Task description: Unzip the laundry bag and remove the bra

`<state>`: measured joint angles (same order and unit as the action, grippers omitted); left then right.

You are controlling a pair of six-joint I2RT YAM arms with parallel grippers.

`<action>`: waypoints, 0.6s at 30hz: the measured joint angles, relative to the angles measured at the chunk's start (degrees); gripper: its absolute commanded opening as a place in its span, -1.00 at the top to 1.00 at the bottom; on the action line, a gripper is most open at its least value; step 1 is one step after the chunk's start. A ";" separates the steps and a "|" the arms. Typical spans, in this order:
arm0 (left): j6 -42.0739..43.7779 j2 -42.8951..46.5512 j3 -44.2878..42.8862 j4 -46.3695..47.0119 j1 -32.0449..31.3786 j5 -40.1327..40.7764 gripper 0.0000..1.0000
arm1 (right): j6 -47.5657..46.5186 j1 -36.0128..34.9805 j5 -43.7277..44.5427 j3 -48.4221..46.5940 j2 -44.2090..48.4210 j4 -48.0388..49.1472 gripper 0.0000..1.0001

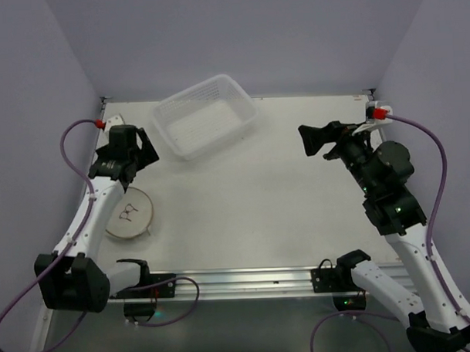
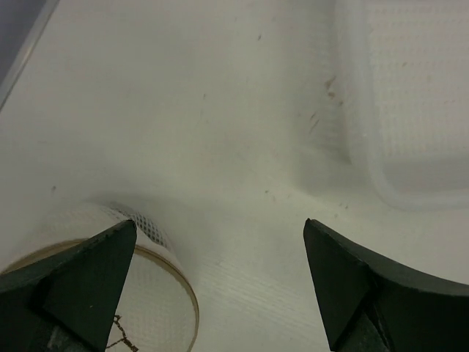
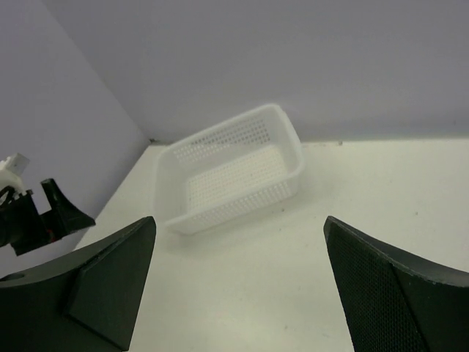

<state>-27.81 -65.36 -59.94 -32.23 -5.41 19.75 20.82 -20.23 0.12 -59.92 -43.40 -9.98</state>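
The laundry bag (image 1: 129,214) lies flat on the white table (image 1: 259,214), on the left side, near the front; its round face with the little black drawing looks up, and a tan ring runs round its edge; nothing holds it. The left gripper (image 1: 142,162) hangs just behind the bag, a bit above it; its two fingers are spread wide apart and there is nothing between them. In the left wrist view the left gripper (image 2: 220,227) shows bare table in its gap; the bag (image 2: 157,293) peeks out under the left finger (image 2: 80,286) in the bottom corner; I cannot tell if that finger touches it. The white basket (image 1: 216,81) sits at the back of the table, turned a little, well apart from the bag. The right gripper (image 1: 305,141) is far off on the right side, up in the air; its fingers are spread wide too and hold nothing; it points at the basket (image 3: 234,213).
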 measured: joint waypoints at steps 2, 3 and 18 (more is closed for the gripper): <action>-1.73 -5.07 1.22 -1.25 0.00 0.20 -1.00 | 1.36 0.00 -1.11 1.31 -1.25 -0.85 -0.97; -2.51 -7.02 2.16 -1.70 0.00 0.17 -1.00 | 2.01 0.00 -1.60 1.95 -1.99 -1.40 -0.97; -9.16 -11.23 9.22 -4.15 0.00 2.36 -1.00 | 8.66 0.00 -10.75 8.81 -5.07 -0.92 -0.97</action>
<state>-36.97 -76.60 -50.72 -36.38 -5.41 22.11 29.47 -20.23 -10.63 -51.11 -48.47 -10.90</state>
